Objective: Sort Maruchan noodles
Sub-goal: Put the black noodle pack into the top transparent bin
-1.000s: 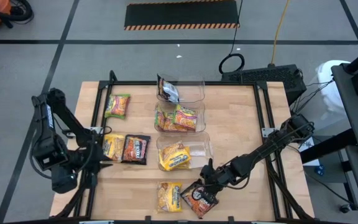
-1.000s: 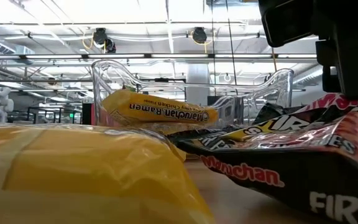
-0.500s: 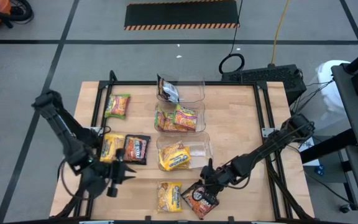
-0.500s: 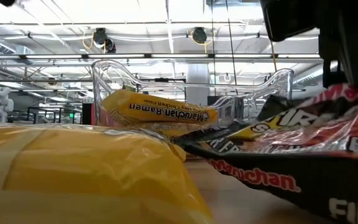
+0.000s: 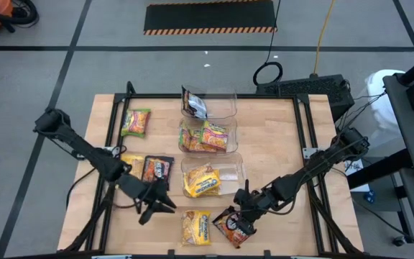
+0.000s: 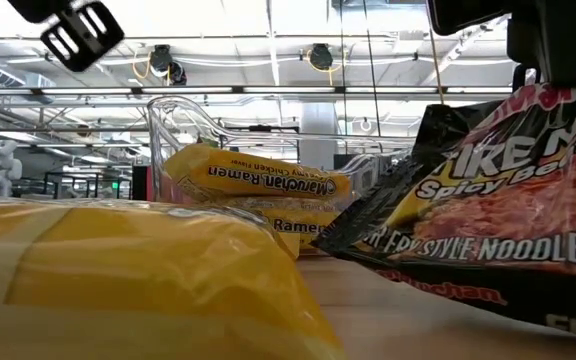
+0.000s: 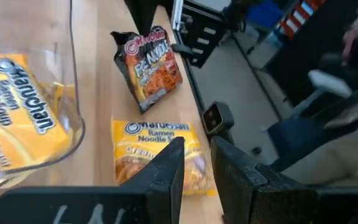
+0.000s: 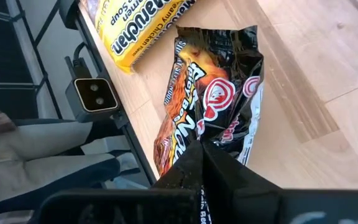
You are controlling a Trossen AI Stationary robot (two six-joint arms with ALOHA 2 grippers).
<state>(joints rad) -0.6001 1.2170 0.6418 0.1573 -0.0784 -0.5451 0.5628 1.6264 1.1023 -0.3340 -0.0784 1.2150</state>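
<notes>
A dark Maruchan packet (image 5: pixel 232 226) stands tipped up near the table's front edge, with my right gripper (image 5: pixel 245 214) shut on it. A yellow packet (image 5: pixel 196 227) lies flat just left of it. My left gripper (image 5: pixel 168 204) hovers open to the left of that yellow packet, near the front, and touches nothing. In the left wrist view its fingers (image 7: pixel 166 171) point toward the yellow packet (image 7: pixel 157 149) and the dark one (image 7: pixel 151 65). Three more packets lie flat at the left: green-yellow (image 5: pixel 136 122), yellow (image 5: pixel 130 168), dark (image 5: pixel 157 171). My right gripper pinches the middle of one long side of the dark packet (image 8: pixel 211 134) between its two fingers. The fingers slant down from the table's right and far side. The packet is tilted up below them, its printed face toward the near edge (image 6: pixel 513 200), and its lower end (image 7: pixel 143 104) rests on the wood.
Three clear bins stand in a column at the table's middle: the far one (image 5: pixel 225 103) with a dark packet, the middle one (image 5: pixel 228 137) with green-yellow packets, the near one (image 5: pixel 232 173) with a yellow packet. Bare wood lies to the right of the bins.
My left arm has swung in from beyond the table's left edge toward the front middle, sinking and turning its open gripper toward the yellow packet. My right gripper has risen a little and tipped the dark packet further up.
</notes>
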